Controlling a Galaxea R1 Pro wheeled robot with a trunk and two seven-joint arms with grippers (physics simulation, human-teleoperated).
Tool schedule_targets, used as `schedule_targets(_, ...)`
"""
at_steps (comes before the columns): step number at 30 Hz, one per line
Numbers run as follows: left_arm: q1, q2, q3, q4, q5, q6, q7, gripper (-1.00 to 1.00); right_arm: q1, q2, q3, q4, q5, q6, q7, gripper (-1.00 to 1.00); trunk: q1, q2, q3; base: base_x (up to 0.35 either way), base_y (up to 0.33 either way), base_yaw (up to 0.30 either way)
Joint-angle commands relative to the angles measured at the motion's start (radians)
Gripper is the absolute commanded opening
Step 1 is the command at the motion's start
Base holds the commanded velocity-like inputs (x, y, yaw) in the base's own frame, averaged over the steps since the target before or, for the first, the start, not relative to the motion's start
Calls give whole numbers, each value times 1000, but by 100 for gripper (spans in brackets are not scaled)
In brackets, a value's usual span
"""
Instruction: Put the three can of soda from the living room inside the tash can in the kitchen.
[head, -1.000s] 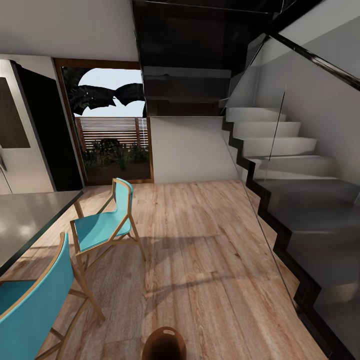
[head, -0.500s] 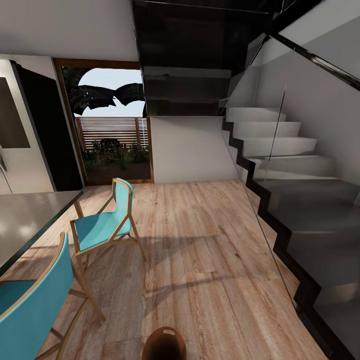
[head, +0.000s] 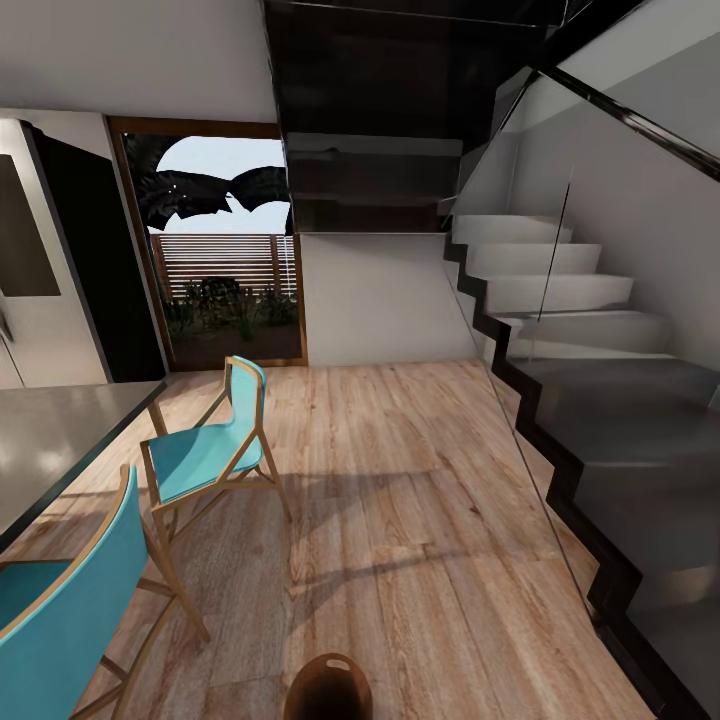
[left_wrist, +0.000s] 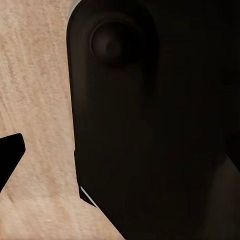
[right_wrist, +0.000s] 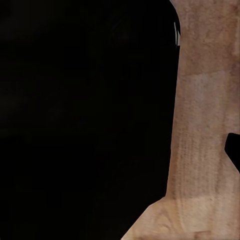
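Head view of the kitchen area. The tash can (head: 328, 688), a round brown bin with a slot cut-out near its rim, stands on the light wood floor (head: 420, 500) at the bottom centre of the frame, cut off by the lower edge; its inside is dark. At the left edge stands the stainless-steel fridge (head: 40, 270), with a dark panel beside it. Below it, in the lower left, a grey surface (head: 50, 440) runs toward the viewer, and two turquoise chairs with pale wood frames stand along its edge: the far chair (head: 215, 445) at left of centre and the near chair (head: 60, 610) in the lower left corner. A wood-framed glass door (head: 225, 270) at upper left of centre looks out on slatted fencing and plants. A staircase (head: 580, 330) with pale treads, dark stringer and a glass balustrade climbs along the right side.

In the left wrist view a large dark body of the robot (left_wrist: 150, 125) covers most of the frame, with wood floor beside it. The right wrist view likewise shows a dark mass (right_wrist: 85, 120) beside floor. Whether the fingers of either arm are open or closed cannot be told.
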Motion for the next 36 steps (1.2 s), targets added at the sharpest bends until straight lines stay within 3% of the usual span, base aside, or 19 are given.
schedule_targets(1, 0, 0, 0, 0, 0, 0, 0, 100, 0, 0, 0, 0, 0, 0, 0, 100, 0, 0, 0, 0, 0, 0)
schedule_targets(15, 0, 0, 0, 0, 0, 0, 0, 100, 0, 0, -3, 0, -5, 2, -2, 100, 0, 0, 0, 0, 0, 0)
schedule_targets(23, 0, -3, 0, 0, 0, 0, 0, 100, 0, -18, -4, -14, -4, 0, -4, 100, 0, 0, 0, 0, 0, 0)
schedule_targets(36, 0, -3, 0, 0, 0, 0, -1, 100, 0, -12, -2, -3, 3, 0, -4, 100, 0, 0, 0, 0, 0, 0)
